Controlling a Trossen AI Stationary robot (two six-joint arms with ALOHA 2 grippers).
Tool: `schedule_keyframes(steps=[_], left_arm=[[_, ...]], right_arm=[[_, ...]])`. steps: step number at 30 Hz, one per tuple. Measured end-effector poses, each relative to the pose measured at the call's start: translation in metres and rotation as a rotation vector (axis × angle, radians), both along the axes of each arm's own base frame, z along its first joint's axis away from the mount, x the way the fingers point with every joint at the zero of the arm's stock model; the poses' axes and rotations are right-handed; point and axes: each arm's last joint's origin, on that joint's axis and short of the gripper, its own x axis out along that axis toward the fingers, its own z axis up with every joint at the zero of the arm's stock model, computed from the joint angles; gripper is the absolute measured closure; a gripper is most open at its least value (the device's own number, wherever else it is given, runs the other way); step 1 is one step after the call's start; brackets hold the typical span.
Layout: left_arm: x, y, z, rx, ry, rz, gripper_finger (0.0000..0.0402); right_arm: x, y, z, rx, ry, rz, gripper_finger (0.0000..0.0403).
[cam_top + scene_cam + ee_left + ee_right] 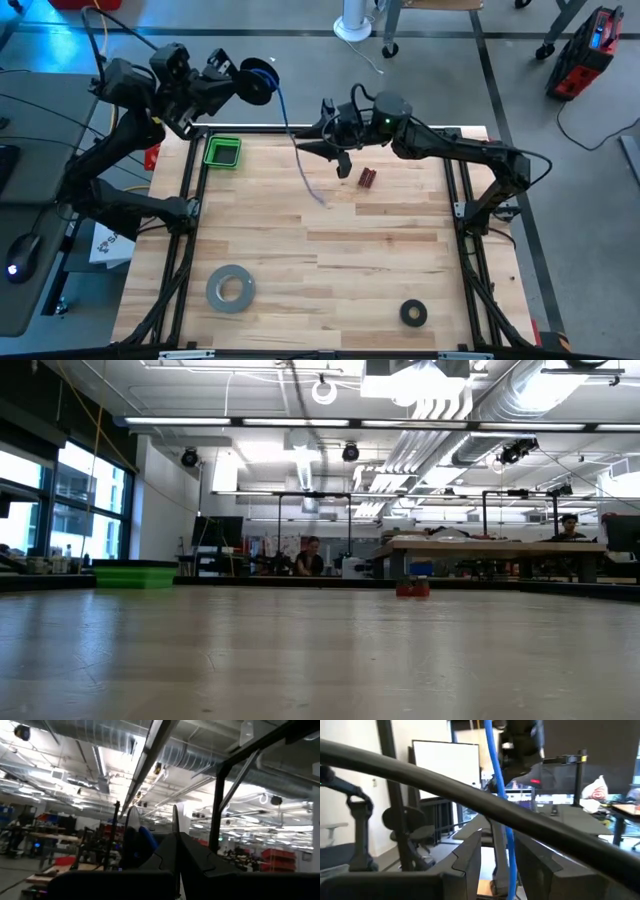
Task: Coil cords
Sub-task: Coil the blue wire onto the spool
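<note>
A green tray [222,151] is seen at the far left corner of the worktop [330,260]; its inside looks dark and nothing can be told in it. In the low view the tray [133,574] shows only as a low green rim, contents hidden.

The cord [297,150] is thin, blue and wire-like. It is wound on a small black round spool [257,80], blue turns showing at the spool's middle. From the spool the cord hangs down past the worktop's far edge, hangs in the air above the boards and ends loose there, a pale stretch at its tip. In the right wrist view the cord [501,805] is seen as a straight blue line running between the two dark fingers.

The spool is held up off the worktop, beyond its far left edge, by the left tool [238,78], which is pressed together on it. In the left wrist view the spool [142,842] is seen edge-on just past the fingers, blue showing between its flanges.

The right tool [318,140] is placed at the far middle of the worktop, fingers partly spread around the cord; whether the cord is pinched cannot be told.

A small brown block [368,178] lies near the right tool. A grey tape roll [230,288] and a black ring [413,313] lie near the front edge, well apart.
</note>
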Motion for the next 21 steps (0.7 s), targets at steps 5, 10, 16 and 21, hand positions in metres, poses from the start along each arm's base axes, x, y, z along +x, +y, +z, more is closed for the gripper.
schedule_keyframes(steps=[5,10,16,21], left_arm=[[0.0059,0.0023,-0.0025,-0.005,0.015,-0.020,0.0401],[0.0038,0.0013,0.0001,-0.007,-0.012,-0.029,0.0401],[0.0027,0.0008,0.0013,-0.001,-0.024,-0.029,0.0401],[0.0019,0.0013,0.0020,-0.026,-0.035,-0.005,0.0401]], right_arm=[[-0.0017,-0.0049,0.0013,0.020,-0.005,0.021,0.0293],[0.0004,-0.0067,-0.0037,0.018,0.026,0.016,0.0293],[0.0004,-0.0071,-0.0035,0.006,0.019,0.015,0.0293],[0.0002,-0.0074,-0.0035,0.007,0.021,0.018,0.0293]])
